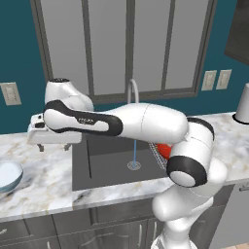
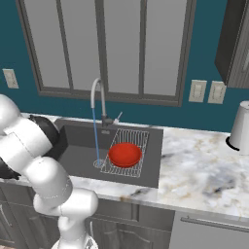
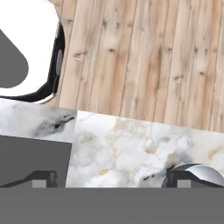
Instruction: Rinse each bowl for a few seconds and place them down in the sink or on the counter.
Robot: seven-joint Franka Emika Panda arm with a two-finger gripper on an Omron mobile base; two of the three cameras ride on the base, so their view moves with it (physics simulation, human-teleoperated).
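white two-finger gripper (image 1: 52,146) hangs over the white and grey veined marble counter (image 1: 44,182), just beside the left rim of the dark grey rectangular sink (image 1: 104,165). fingers spread wide, nothing between them. in the hand view the two dark finger tips (image 3: 41,178) stand far apart over the counter edge, the rim of the pale blue-grey bowl just at the right tip.

glossy red round bowl (image 2: 125,153) sits on the wire rack (image 2: 133,141) in the right half of the sink. thin stream of water (image 2: 96,138) falls from the tall curved steel tap (image 2: 98,97) to the drain, just left of the red bowl, not touching it.

pale blue-grey bowl with whitish inside (image 1: 8,176) rests upright on the counter, near its left end, well apart from the sink.

white cylindrical jar (image 2: 240,127) stands on the counter's far right end.
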